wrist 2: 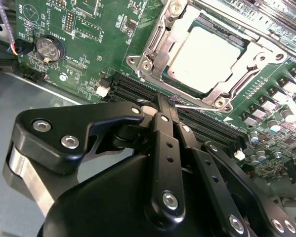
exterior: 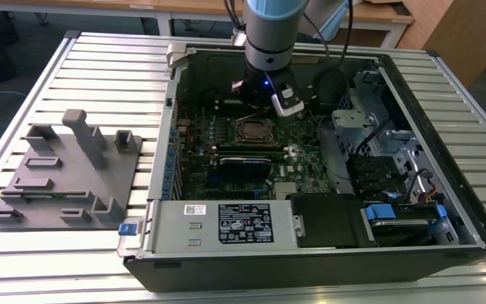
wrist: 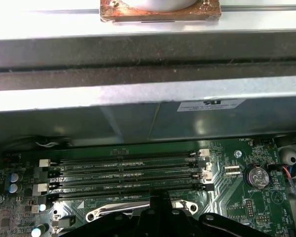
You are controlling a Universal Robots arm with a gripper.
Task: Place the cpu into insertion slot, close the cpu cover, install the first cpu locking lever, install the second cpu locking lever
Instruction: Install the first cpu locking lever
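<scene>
Closest to us in the second wrist view, the gripper point(wrist 2: 162, 104) has its jaws drawn together, tips at a thin lever rod point(wrist 2: 197, 104) over the memory slots point(wrist 2: 133, 89); whether they pinch it we cannot tell. Just past them the cpu point(wrist 2: 207, 52) lies in the insertion slot point(wrist 2: 139, 62), the cpu cover point(wrist 2: 158, 42) framing it.

1. The cpu point(wrist 2: 207, 57): I read its top as pale, matt, smooth metal.
2. The cpu cover point(wrist 2: 161, 59): bare silvery metal, shiny along its edges.
3. The gripper point(wrist 2: 163, 102): I see smooth black links with a slight sheen and bright steel screws.
4. The motherboard point(wrist 2: 113, 29): green, lightly glossy board.
5. The memory slots point(wrist: 128, 170): black plastic.
6. The table point(exterior: 99, 63): ribbed metal slats, dull silver.
</scene>
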